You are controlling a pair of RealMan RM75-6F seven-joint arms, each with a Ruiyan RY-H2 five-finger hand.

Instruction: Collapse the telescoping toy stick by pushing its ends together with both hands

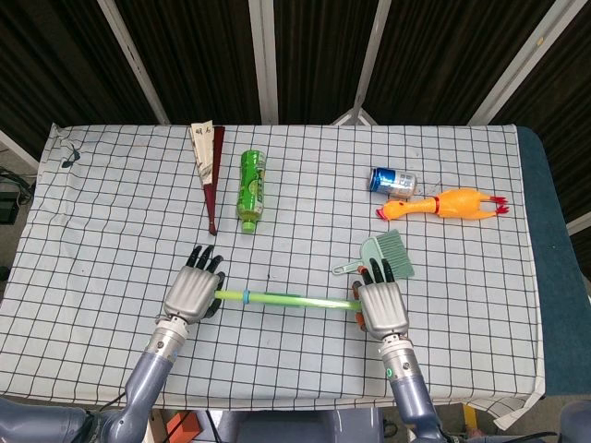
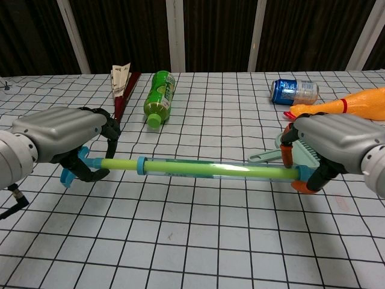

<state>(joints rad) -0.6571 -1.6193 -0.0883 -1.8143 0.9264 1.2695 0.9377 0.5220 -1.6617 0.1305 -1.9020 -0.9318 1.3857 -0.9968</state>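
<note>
The telescoping toy stick is a green rod inside clear tube sections, held level just above the checked cloth. My left hand grips its blue-capped left end. Its blue-capped right end sits in the grip of my right hand. A blue collar on the stick lies close to the left hand. Both hands' fingers curl around the ends and hide the caps in the head view.
A green hand brush lies right behind the right hand. Farther back are a green bottle, a folded fan, a blue can and an orange rubber chicken. The table's front edge runs just below the wrists.
</note>
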